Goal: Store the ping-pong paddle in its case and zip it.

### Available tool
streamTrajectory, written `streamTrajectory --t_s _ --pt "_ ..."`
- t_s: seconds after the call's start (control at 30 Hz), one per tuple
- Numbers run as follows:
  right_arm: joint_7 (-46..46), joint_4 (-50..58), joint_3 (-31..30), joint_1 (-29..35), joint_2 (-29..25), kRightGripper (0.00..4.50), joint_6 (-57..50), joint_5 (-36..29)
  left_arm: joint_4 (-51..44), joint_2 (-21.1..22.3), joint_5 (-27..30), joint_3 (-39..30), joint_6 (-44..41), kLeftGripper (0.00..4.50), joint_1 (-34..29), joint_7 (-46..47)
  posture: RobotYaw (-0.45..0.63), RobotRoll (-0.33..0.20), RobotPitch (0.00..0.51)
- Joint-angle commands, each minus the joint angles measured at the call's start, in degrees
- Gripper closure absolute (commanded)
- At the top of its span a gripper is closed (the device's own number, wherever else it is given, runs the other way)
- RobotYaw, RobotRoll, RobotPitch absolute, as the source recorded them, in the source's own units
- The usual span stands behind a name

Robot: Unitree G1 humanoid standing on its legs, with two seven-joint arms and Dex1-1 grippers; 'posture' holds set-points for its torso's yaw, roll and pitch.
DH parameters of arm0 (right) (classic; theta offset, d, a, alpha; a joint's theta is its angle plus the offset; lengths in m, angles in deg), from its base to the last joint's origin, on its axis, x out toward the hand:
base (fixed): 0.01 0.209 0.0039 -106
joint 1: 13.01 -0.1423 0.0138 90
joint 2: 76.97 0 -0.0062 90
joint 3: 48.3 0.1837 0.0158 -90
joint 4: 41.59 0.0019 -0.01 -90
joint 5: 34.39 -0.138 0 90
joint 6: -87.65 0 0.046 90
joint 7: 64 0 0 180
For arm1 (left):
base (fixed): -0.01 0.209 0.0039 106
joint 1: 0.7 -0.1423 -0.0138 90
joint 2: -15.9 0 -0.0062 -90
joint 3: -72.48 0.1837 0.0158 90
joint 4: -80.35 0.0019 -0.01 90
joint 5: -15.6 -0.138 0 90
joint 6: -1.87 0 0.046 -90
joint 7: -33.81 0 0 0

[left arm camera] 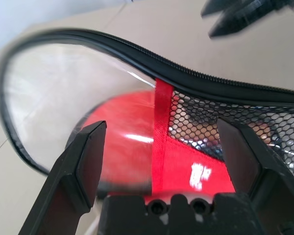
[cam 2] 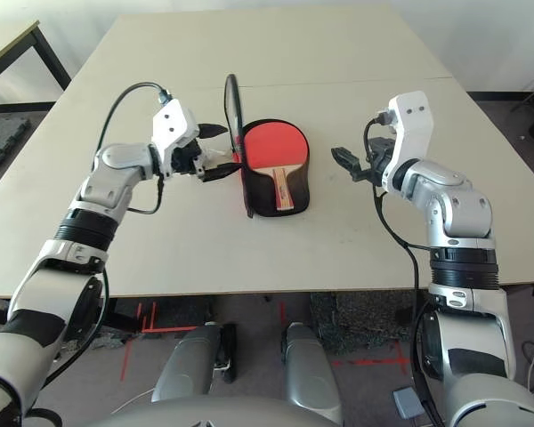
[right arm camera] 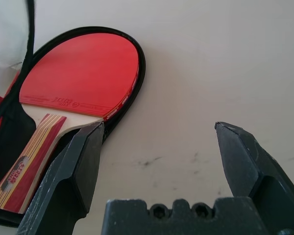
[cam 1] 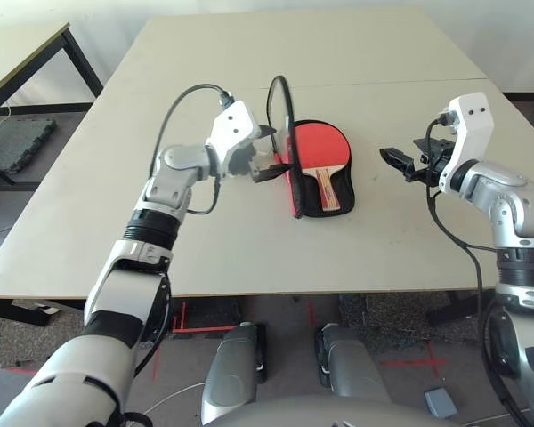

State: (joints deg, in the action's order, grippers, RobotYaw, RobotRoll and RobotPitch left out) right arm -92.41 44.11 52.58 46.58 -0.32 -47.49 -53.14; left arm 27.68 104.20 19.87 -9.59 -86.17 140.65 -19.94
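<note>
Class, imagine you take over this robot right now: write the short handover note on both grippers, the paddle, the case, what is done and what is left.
Left gripper: open, empty, right beside the raised lid of the case, facing its mesh pocket.
Right gripper: open, empty, above the bare table, to the right of the case.
Paddle: lying flat in the case's lower half, red face up, handle toward the robot.
Done: paddle is in.
Left: fold the lid down over the paddle, then zip it all round.
</note>
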Motion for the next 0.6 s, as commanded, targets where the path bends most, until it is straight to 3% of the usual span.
streamTrajectory --t_s 0.03,0.27,0.5,0.6 --pt "1.0 2.9 1.5 2.6 1.2 0.01 -3.4 -2.5 4.4 -3.3 -1.6 1.2 1.4 0.0 2.1 2.7 0.02 0.0 0.109" --pt "1.9 4.4 4.7 3.9 2.7 0.01 -11.2 -8.1 7.3 -5.6 -2.1 1.2 3.2 0.0 3.0 3.8 0.01 0.0 0.115" --pt "2.0 4.3 6.1 5.2 4.9 0.01 -15.8 -11.9 5.8 -1.2 -0.8 -0.3 2.0 0.0 1.7 2.5 0.03 0.0 0.122" --pt "1.2 3.6 5.7 5.3 7.1 0.01 -16.9 -14.0 0.6 2.6 0.9 -0.4 -1.3 0.0 -2.2 -2.4 0.04 0.0 0.122"
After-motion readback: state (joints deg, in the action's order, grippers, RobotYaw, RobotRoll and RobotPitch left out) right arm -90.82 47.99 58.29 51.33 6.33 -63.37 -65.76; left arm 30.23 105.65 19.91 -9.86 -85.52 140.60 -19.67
